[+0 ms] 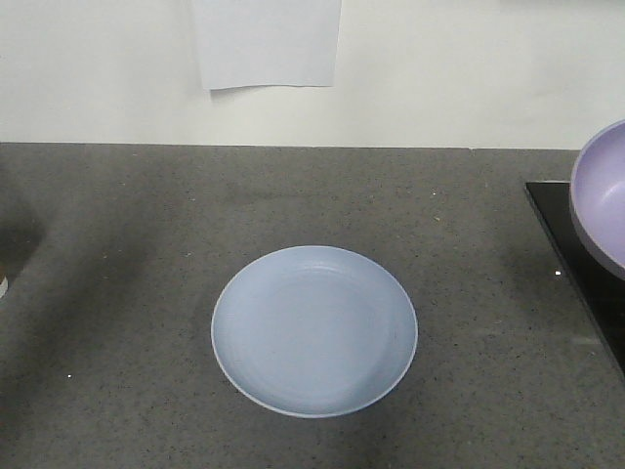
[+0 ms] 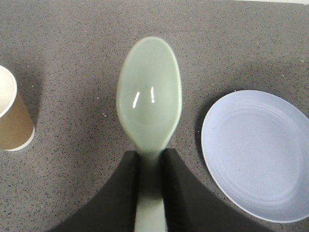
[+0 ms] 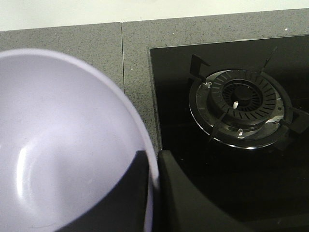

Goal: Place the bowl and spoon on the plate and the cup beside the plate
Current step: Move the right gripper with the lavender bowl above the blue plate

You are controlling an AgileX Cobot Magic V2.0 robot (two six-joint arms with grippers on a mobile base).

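The pale blue plate [image 1: 314, 330] lies on the grey counter, also in the left wrist view at lower right [image 2: 258, 154]. My left gripper [image 2: 150, 157] is shut on the handle of the mint-green spoon [image 2: 150, 104], held above the counter between the plate and the brown paper cup [image 2: 12, 116]. The cup stands upright at the left edge. My right gripper [image 3: 153, 159] is shut on the rim of the lavender bowl [image 3: 63, 145], which hangs at the right edge of the front view [image 1: 604, 195], above the stove's edge.
A black glass hob [image 3: 231, 145] with a gas burner [image 3: 246, 108] lies at the counter's right side. A white wall with a paper sheet [image 1: 266, 44] backs the counter.
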